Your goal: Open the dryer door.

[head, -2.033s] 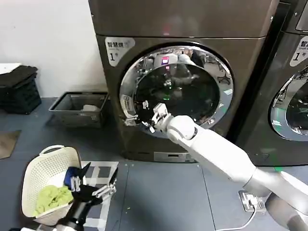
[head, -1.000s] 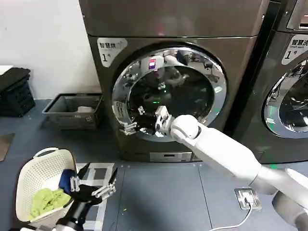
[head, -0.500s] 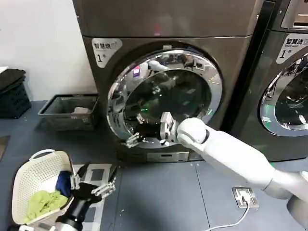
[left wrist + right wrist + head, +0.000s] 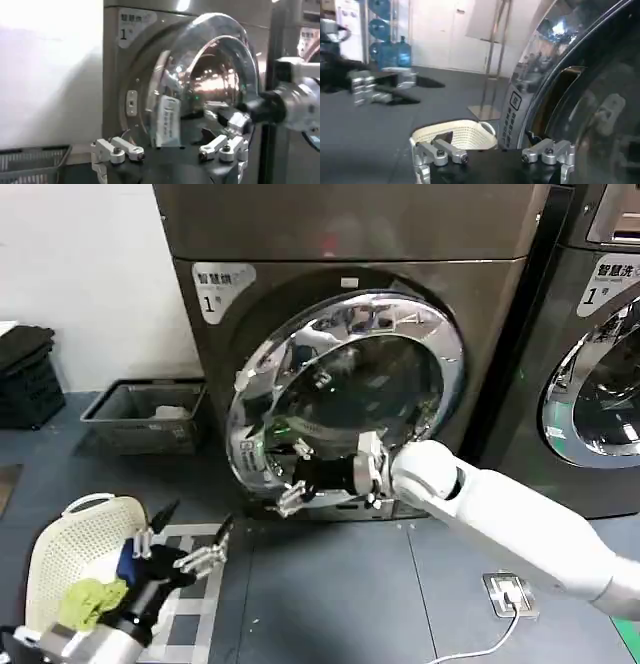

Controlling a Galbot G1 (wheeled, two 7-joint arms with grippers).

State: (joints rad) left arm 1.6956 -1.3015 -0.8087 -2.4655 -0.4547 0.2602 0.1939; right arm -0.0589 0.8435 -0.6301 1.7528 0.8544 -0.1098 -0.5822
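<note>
Grey floor runs up to a white wall and two front-loading machines, the nearer a bronze-brown dryer (image 4: pixel 350 244) labelled "1". Its large round porthole door with a wide shiny chrome rim and dark tinted glass (image 4: pixel 345 399) now stands ajar, its left edge swung out from the front panel, where two seconds ago it sat flush and shut; the gap has widened steadily over the last second. The left wrist view confirms this, showing the rim standing off the opening with the latch plate exposed. The right gripper (image 4: pixel 300 474) sits at the door's lower left edge, fingers spread rather than clamped, and appears to hook the rim instead of pinching it; whether it actually touches the chrome cannot be told. It has drawn back along with the door. The left gripper (image 4: pixel 185 559) waits low near a white perforated plastic laundry basket (image 4: pixel 60 554) holding green and blue cloth, fingers parted and holding nothing. The latch is evidently released, so what remains is probably to swing the door wider.
</note>
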